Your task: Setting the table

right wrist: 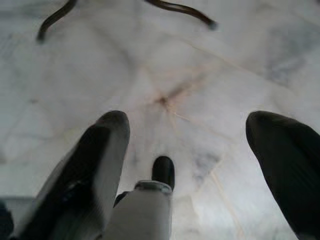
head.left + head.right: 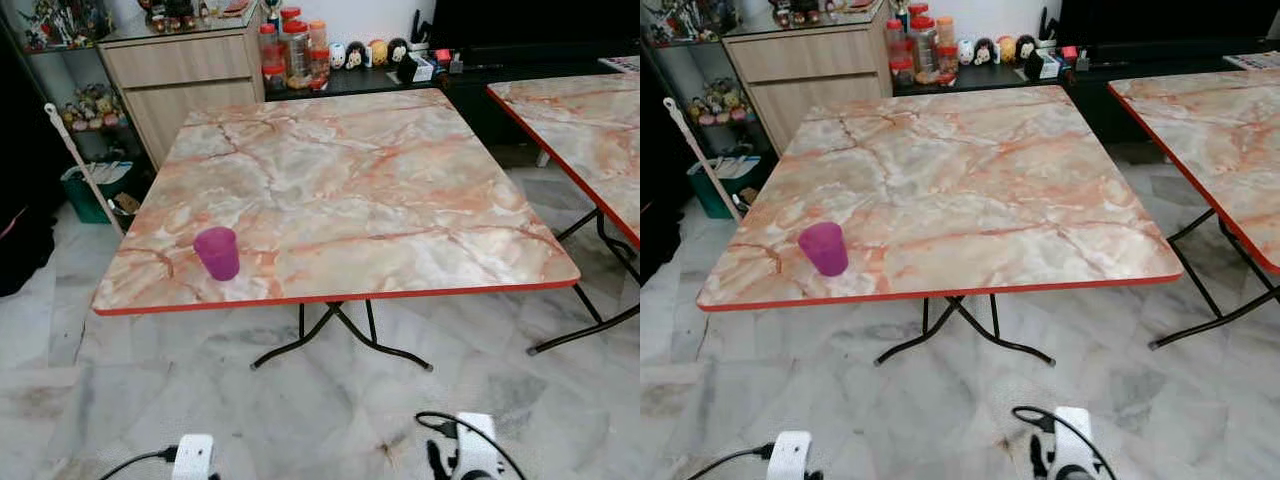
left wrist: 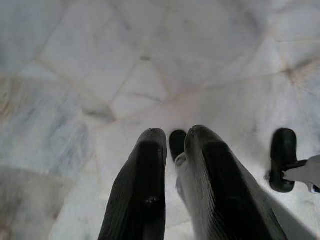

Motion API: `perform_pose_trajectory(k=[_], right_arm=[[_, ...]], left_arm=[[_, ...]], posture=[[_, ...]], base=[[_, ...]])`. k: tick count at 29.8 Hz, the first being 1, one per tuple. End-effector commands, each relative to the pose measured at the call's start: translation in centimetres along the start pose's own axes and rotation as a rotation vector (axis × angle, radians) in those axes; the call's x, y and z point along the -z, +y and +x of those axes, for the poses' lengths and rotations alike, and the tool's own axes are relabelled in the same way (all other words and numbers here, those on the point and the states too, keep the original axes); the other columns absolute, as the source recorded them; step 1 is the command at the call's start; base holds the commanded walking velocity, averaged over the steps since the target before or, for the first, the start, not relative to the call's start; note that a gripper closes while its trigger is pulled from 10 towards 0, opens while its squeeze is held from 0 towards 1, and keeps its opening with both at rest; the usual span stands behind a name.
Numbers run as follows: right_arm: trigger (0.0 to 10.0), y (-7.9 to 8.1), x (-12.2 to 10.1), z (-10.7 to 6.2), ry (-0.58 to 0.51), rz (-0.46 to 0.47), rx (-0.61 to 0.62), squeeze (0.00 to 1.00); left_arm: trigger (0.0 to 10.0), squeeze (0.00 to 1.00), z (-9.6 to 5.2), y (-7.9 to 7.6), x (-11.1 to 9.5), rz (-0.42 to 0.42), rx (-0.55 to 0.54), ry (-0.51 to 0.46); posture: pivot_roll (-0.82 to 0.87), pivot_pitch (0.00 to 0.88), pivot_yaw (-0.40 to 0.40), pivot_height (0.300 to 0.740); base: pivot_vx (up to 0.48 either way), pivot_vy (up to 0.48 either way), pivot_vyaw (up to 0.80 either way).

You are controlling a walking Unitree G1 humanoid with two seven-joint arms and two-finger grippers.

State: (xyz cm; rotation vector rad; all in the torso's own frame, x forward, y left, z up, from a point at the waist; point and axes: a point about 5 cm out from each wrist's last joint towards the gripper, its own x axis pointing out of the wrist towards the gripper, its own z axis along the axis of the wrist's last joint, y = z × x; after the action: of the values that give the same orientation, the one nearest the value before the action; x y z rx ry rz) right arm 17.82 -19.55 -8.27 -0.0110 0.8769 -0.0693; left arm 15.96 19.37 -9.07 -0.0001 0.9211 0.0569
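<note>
- The purple cup stands upright in the lower left part of my head view, on the marbled table, close to its red near edge and left corner.
- The tabletop around the cup is a pink and grey marble pattern, and black folding legs show beneath the near edge.
- A second table with the same pattern sits at the right edge of the frame, well apart from the cup.
- At the upper left I see a wooden cabinet, with red-lidded jars and small figurines lined up just right of it on a dark low shelf.
- A green bin sits on the floor at the left, beside the table's far corner.
- My left gripper hangs over the pale marble floor, fingers nearly together and grasping nothing.
- My right gripper also hangs above the floor, fingers spread wide and released, with the table's leg ends at the top of its wrist view.
</note>
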Motion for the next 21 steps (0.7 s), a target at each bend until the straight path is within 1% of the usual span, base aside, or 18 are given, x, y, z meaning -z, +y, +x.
perform_pose_trajectory(k=[1, 3, 6, 7, 10, 16, 18, 21], right_arm=[[10.0, 0.5, -0.5, 0.2, -0.006, -0.015, -0.018, 0.0], [10.0, 0.5, -0.5, 0.2, -0.006, -0.009, -0.016, 0.0], [10.0, 0.2, -0.4, 0.2, 0.011, -0.007, -0.009, 0.0], [10.0, 0.3, -0.3, 0.2, 0.019, -0.018, -0.012, 0.0], [10.0, 0.5, -0.5, 0.3, 0.018, -0.015, -0.016, 0.0], [10.0, 1.0, -1.0, 0.4, 0.015, -0.013, -0.024, 0.0], [10.0, 1.2, -1.2, 0.5, 0.009, -0.002, -0.025, 0.0], [10.0, 1.4, -1.1, 0.5, 0.01, 0.008, -0.024, 0.0]], left_arm=[[10.0, 0.0, -0.1, 0.8, 0.4, -0.033, -0.037, 0.02], [10.0, 0.0, -0.1, 0.8, 0.4, -0.038, -0.041, 0.019], [10.0, 0.0, 0.2, 0.3, -0.7, -0.016, -0.024, -0.013], [10.0, 0.0, 0.3, 0.4, -1.1, -0.023, -0.03, -0.026], [10.0, 0.0, 0.3, 0.7, -1.6, -0.038, -0.044, -0.041], [10.0, 0.0, 0.3, 1.1, -1.6, -0.043, -0.057, -0.041], [10.0, 0.0, 0.2, 1.5, -1.5, -0.05, -0.068, -0.04], [10.0, 0.0, 0.2, 1.6, -1.3, -0.047, -0.069, -0.036]], posture=[[-0.05, 0.0, 0.067, 0.74], [-0.04, 0.0, 0.061, 0.74], [-0.02, 0.0, 0.046, 0.74], [0.0, 0.0, 0.03, 0.74], [0.02, 0.0, 0.018, 0.74], [0.03, 0.0, 0.025, 0.74], [0.02, 0.0, 0.033, 0.74], [0.02, 0.0, 0.04, 0.74]], base=[[0.262, 0.0, 0.0], [0.266, 0.0, 0.0], [0.3, 0.0, 0.0], [0.311, 0.0, 0.0], [0.319, 0.0, 0.0], [0.326, 0.0, 0.0], [0.326, 0.0, 0.0], [0.33, 0.0, 0.0]])
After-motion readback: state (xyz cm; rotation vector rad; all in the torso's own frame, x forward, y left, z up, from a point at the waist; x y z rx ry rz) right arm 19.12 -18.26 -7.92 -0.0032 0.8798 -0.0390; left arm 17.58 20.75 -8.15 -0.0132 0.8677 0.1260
